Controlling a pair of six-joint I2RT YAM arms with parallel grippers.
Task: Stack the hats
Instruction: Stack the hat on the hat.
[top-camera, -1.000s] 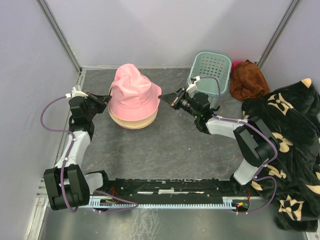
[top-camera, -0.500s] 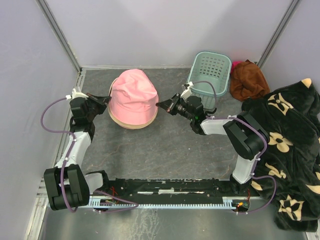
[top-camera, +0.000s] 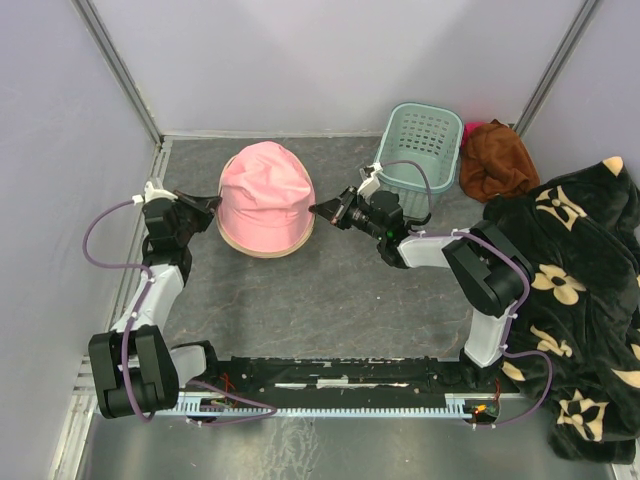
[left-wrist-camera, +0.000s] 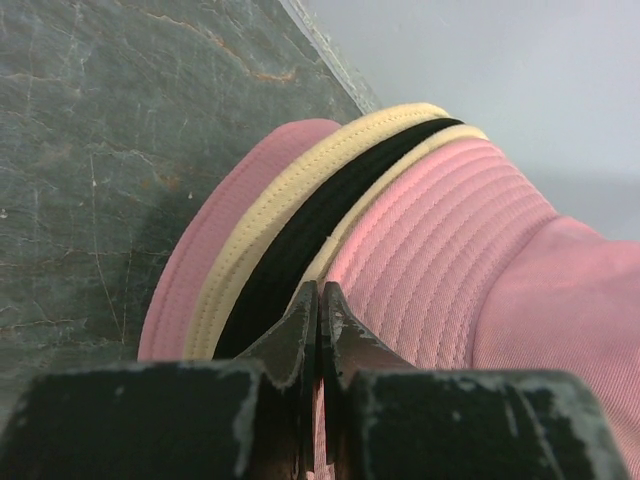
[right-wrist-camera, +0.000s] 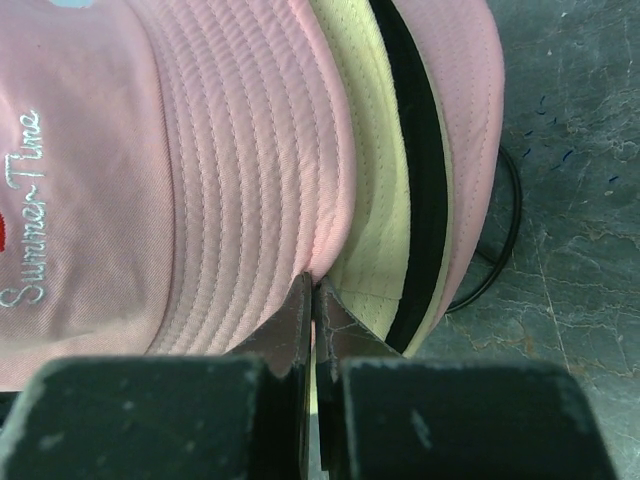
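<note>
Table (top-camera: 330, 300): left hand (top-camera: 212, 203), right hand (top-camera: 318, 210) tight on pink hat (top-camera: 265, 185)

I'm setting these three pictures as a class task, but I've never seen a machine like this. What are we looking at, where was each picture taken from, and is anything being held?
This is a robot with two arms bolted at the near edge of a grey table. The wide picture comes from a fixed camera above and behind the arms. Each close-up comes from a camera on one wrist, looking along that arm's pincer-like tool.

On the table sits a stack of bucket hats: a pink hat on top, a beige hat under it, and another pink brim lowest. Further back are a teal basket and a rust-brown cloth, and along the right side is a black blanket with beige flowers.

The left tool and right tool are both shut. Each appears to pinch the top hat's brim, from opposite sides.
</note>
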